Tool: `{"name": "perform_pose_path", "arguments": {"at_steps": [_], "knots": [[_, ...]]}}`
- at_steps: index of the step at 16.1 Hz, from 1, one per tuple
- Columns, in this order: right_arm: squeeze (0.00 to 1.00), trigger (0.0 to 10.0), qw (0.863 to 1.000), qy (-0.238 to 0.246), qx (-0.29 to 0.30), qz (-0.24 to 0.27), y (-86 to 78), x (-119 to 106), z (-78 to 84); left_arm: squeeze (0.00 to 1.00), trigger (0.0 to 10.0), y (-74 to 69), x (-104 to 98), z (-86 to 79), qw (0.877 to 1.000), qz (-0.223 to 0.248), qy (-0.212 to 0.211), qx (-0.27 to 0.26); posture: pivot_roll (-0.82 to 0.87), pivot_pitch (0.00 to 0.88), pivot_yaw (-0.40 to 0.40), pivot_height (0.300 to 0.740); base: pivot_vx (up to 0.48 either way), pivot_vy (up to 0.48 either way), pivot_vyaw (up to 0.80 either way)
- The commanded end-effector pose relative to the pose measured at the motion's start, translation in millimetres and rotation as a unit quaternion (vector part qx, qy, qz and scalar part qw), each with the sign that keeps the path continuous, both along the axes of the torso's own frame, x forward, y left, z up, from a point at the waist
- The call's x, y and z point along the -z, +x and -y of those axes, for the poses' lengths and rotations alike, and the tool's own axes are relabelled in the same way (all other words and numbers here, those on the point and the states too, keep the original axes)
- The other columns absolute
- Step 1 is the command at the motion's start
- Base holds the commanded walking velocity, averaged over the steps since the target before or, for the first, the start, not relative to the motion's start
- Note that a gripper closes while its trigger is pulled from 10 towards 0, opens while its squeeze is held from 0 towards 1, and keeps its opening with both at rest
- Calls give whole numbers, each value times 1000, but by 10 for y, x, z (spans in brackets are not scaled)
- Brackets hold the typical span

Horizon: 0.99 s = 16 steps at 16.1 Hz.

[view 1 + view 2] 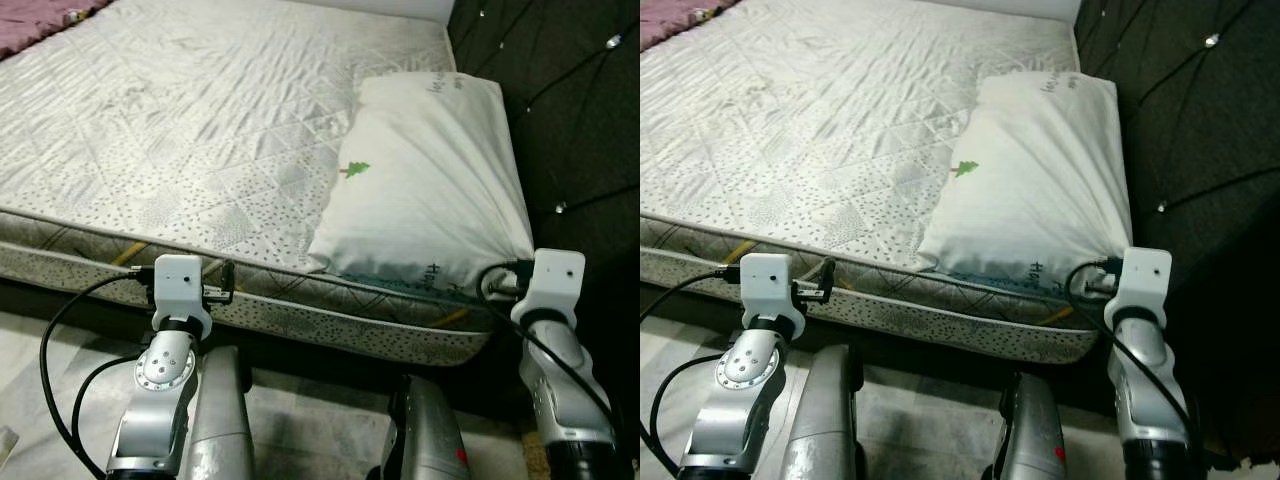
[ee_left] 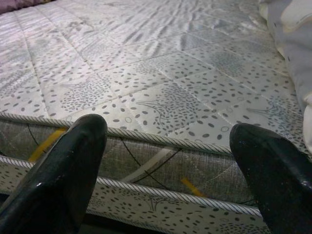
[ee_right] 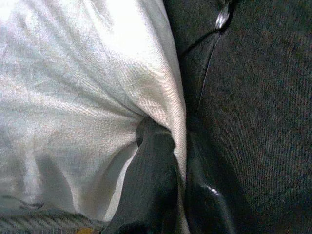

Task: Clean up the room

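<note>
A white pillow (image 1: 430, 180) with a small green tree print lies at the head end of the bare quilted mattress (image 1: 200, 120), its near corner hanging over the mattress edge. My right gripper (image 3: 181, 161) is shut on that corner, with the fabric bunched between the two black fingers, close beside the dark headboard (image 3: 253, 97). My left gripper (image 2: 168, 131) is open, held level with the mattress side edge (image 2: 161, 165), nothing between its fingers. From the head view it sits at the mattress front edge, left of the pillow (image 1: 222, 285).
A dark tufted headboard (image 1: 570, 120) with shiny buttons rises on the right of the bed. A purple blanket (image 1: 40, 25) lies at the far left corner. Pale floor (image 1: 30, 350) runs along the front of the bed.
</note>
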State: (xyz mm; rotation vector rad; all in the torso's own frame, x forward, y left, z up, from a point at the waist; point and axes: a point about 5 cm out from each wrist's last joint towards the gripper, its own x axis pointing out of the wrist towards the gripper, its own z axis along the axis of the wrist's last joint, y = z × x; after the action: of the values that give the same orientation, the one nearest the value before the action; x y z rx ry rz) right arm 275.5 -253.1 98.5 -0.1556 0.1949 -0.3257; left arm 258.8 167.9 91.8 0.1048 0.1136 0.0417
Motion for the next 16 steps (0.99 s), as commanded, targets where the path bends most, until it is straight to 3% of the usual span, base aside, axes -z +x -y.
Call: {"name": "perform_pose_path", "arguments": {"at_steps": [1,6,10,11,12,13,16], "knots": [[0,0,1000,-7,20,-8,9,8,85,0,10000,-6,13,-40,1000,-4,11,-5,104,0,-70,512,0,0,0],[0,0,998,3,35,55,577,-447,235,0,10000,-23,17,-45,1000,-4,12,-13,119,0,-80,512,0,0,0],[0,0,998,20,8,52,670,-392,82,0,10000,-30,16,-54,1000,-4,13,-15,126,0,-82,512,0,0,0],[0,1608,999,24,-2,42,651,-316,22,0,10000,-31,14,-56,1000,-4,13,-16,126,0,-82,512,0,0,0],[0,10000,999,30,-7,33,620,-249,-25,0,10000,-32,14,-58,1000,-4,14,-15,124,0,-76,512,0,0,0],[1000,10000,999,40,-14,26,574,-174,-68,0,10000,-35,13,-60,1000,-5,15,-14,123,0,-74,512,0,0,0],[1000,10000,999,33,-20,20,512,-114,-88,0,10000,-24,14,-52,1000,-6,15,-12,118,0,-71,512,0,0,0]]}}
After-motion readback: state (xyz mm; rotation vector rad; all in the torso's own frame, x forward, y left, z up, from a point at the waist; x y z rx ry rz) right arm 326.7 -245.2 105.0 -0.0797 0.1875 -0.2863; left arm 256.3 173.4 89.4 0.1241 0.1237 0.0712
